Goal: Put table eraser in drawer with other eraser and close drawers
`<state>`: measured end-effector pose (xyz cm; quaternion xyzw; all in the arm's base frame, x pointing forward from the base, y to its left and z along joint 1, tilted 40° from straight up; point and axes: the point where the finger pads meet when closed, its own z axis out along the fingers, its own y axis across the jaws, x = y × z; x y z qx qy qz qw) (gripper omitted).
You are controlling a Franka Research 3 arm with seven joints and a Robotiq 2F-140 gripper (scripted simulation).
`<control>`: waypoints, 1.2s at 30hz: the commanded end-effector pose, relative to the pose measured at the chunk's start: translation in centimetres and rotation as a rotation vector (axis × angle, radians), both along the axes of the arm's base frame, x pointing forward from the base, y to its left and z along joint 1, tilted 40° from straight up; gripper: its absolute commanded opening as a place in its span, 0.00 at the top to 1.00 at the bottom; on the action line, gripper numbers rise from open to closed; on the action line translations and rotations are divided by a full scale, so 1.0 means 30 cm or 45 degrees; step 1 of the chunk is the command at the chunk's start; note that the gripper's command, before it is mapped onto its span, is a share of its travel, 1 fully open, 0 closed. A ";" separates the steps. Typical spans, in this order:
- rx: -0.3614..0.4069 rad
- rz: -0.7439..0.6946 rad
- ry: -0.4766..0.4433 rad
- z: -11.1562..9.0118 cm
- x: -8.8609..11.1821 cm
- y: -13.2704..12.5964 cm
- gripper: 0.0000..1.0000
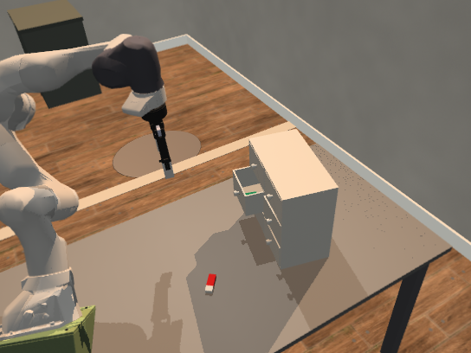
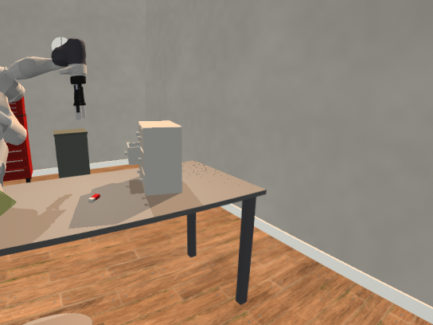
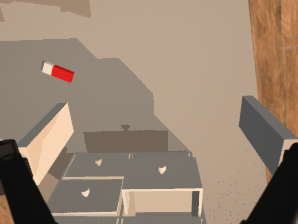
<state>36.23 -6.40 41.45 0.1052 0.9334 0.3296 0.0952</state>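
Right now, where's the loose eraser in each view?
Top: eraser on the table, lower centre, in front of the chest.
Exterior: left of the chest.
Wrist: upper left, beyond the drawers.
Shared landmark: the chest.

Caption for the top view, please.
Open, empty gripper hangs high beside the chest, with a middle-row drawer pulled out; red-and-white eraser lies on the table.
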 end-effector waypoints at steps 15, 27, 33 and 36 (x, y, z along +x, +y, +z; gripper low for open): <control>0.024 0.020 0.040 0.176 -0.082 -0.126 0.00; 0.024 0.020 0.040 0.193 0.064 -0.157 0.00; 0.024 0.020 0.040 0.210 0.223 -0.190 0.00; 0.024 0.020 0.040 0.213 0.245 -0.195 0.00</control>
